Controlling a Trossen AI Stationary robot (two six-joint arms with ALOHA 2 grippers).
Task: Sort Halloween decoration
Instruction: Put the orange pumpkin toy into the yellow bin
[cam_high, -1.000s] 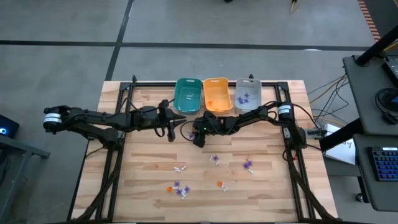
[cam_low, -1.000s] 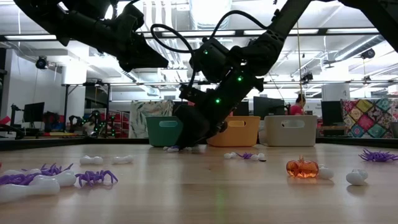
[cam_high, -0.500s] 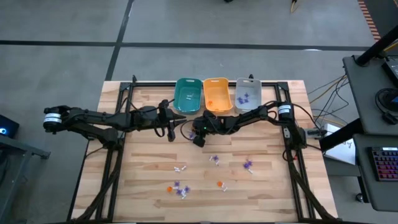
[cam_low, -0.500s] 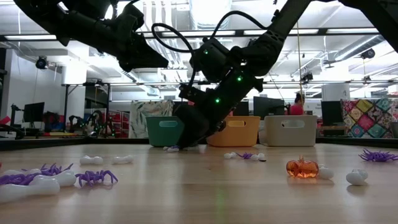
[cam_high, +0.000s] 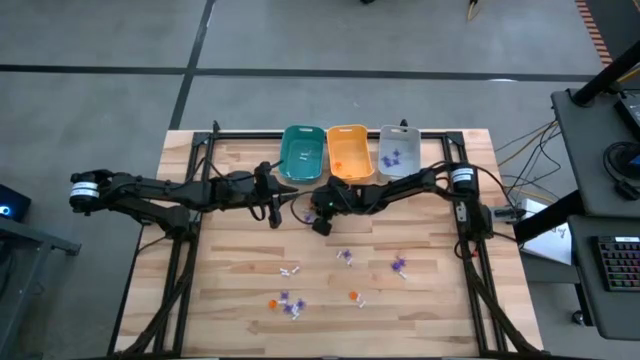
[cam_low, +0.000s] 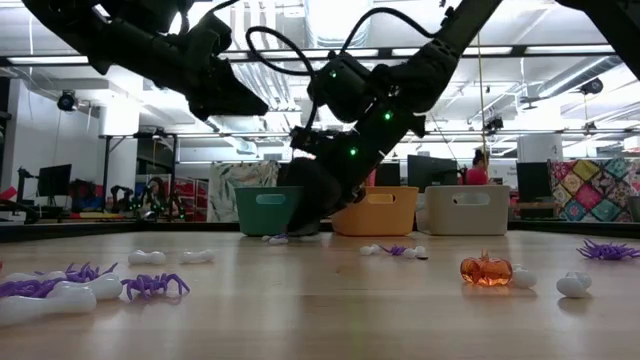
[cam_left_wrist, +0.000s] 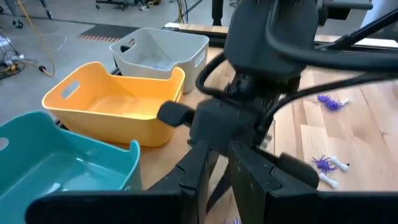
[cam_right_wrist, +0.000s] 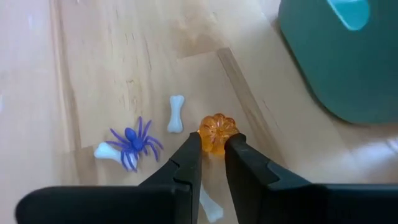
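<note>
Since the earlier frame the right end effector (cam_right_wrist: 211, 163) has closed from wide to narrow, and its fingers now pinch a small orange pumpkin (cam_right_wrist: 217, 132); it has also lifted slightly off the worktop (cam_high: 230, 290) in front of the teal bin (cam_high: 301, 153). Below it, on the wood, lie one purple spider (cam_right_wrist: 133, 146) and white bones (cam_right_wrist: 176, 113), three visible in the right wrist view. The left end effector (cam_high: 272, 203) hovers just beside the right one, near the teal bin, its fingers narrow with nothing seen between them. Three bins stand side by side at the far edge: the teal bin holds small white pieces, the orange bin (cam_high: 348, 151) small orange pieces, and the grey bin (cam_high: 397, 150) purple ones. More of the Halloween decoration is scattered over the near half of the worktop: in the low view another orange pumpkin (cam_low: 486, 270), two purple spiders (cam_low: 154, 285) at the left and one at the far right, and several white bones; exact totals cannot be told. The worktop is pale wooden planks on a black frame, set on a grey floor, and the room behind it is a bright workshop with a person in the distance.
</note>
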